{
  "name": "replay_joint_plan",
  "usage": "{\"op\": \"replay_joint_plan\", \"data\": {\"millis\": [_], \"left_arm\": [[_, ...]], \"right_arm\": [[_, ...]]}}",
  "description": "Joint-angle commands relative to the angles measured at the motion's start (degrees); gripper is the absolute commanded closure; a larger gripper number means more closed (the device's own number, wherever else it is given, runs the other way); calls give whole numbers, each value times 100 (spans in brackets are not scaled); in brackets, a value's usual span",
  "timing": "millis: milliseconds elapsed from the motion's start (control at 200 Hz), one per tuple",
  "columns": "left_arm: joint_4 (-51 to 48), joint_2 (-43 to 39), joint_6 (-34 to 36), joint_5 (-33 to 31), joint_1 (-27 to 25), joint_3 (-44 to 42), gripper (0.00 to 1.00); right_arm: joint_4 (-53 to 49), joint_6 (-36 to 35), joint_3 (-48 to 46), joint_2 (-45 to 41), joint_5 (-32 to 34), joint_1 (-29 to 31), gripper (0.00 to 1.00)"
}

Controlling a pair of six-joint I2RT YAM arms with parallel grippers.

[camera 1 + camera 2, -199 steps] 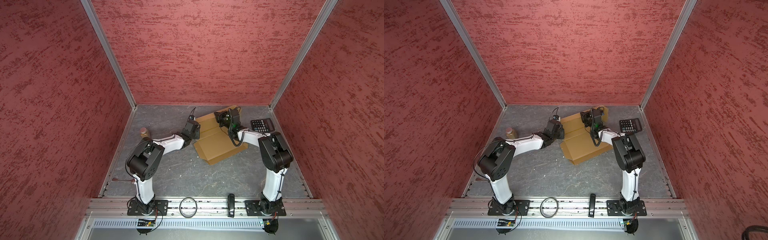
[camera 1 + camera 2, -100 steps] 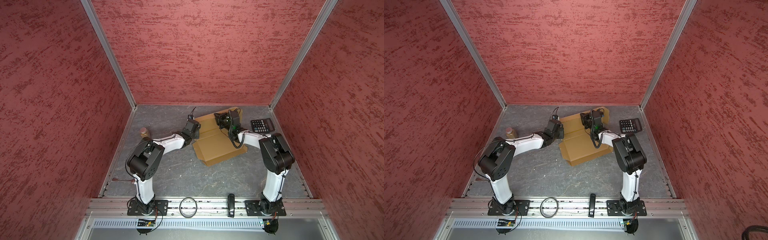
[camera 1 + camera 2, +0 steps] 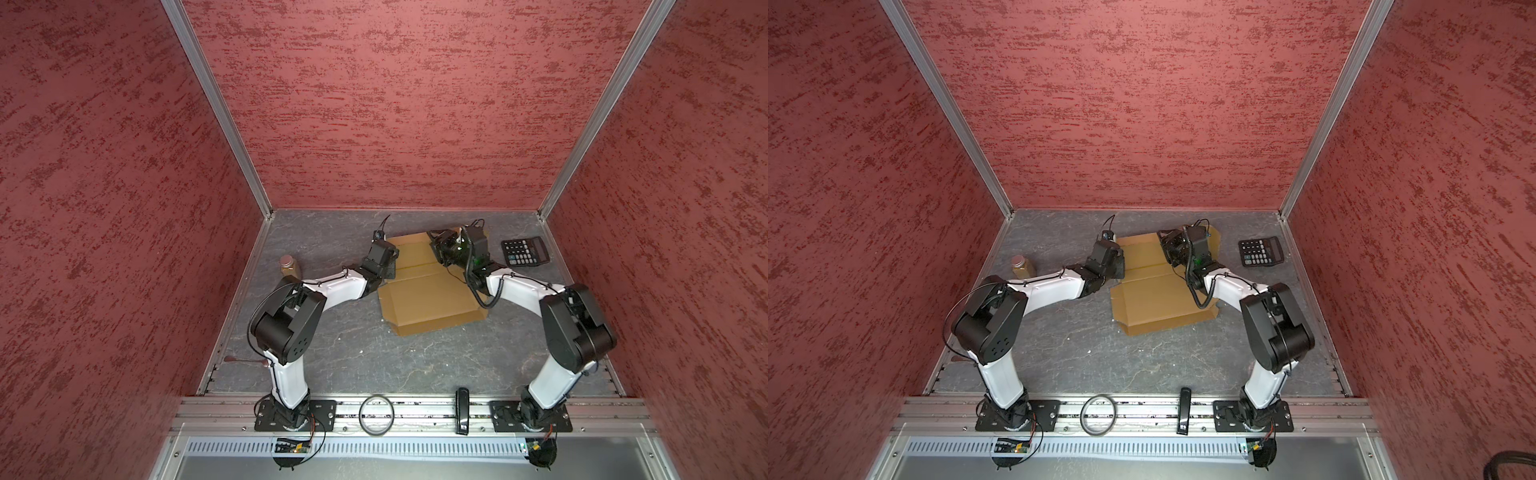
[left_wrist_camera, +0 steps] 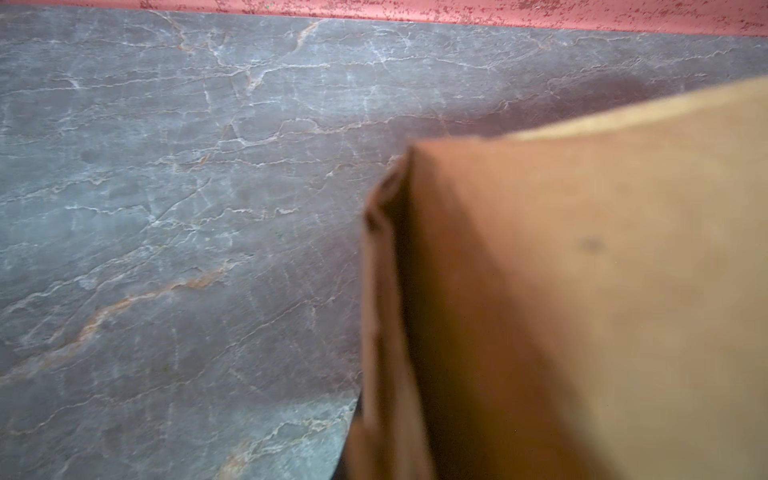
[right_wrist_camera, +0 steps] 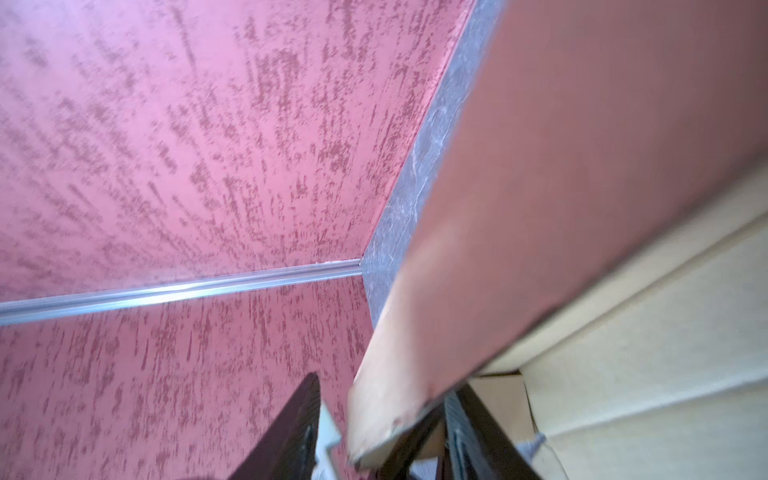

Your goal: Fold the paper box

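The paper box [image 3: 428,291] [image 3: 1158,301] is a brown cardboard sheet lying part-folded on the grey floor, far of centre. My left gripper [image 3: 390,261] [image 3: 1119,261] sits at its left edge. In the left wrist view a raised side flap [image 4: 582,291] runs down into the jaws and hides them; they are shut on it. My right gripper [image 3: 441,246] [image 3: 1170,245] is at the box's far right corner. It is open, with an upright flap [image 5: 540,166] loose between its dark fingers [image 5: 299,428].
A black calculator [image 3: 524,251] [image 3: 1261,251] lies to the right of the box. A small brown jar [image 3: 289,267] stands by the left wall. A ring [image 3: 375,414] and a black bar [image 3: 462,409] lie on the front rail. Red walls close three sides.
My right gripper has gone from shut to open, loosening its hold on the far flap. My left gripper has closed fully on the left flap. My left arm has hardly moved, but my right elbow has swung out to the right.
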Motion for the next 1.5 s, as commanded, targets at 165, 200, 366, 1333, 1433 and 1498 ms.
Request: {"op": "replay_joint_plan", "data": {"millis": [165, 200, 366, 1333, 1433, 1498], "left_arm": [[478, -295, 437, -70, 48, -379, 100], [563, -337, 502, -65, 46, -452, 100], [977, -560, 833, 59, 109, -800, 100], [1197, -151, 317, -548, -7, -588, 100], [1224, -112, 285, -570, -23, -568, 100], [1235, -106, 269, -588, -33, -574, 99]], "right_arm": [[-2040, -1689, 4, -1268, 58, 43, 50], [-2260, -1928, 88, -1372, 112, 44, 52], [-3177, -3041, 898, -1482, 190, 41, 62], [-2189, -3968, 2336, 1153, -836, 404, 84], [-2135, -3917, 2342, 1228, -840, 405, 84], [-2103, -3886, 2355, 1258, -815, 410, 84]]}}
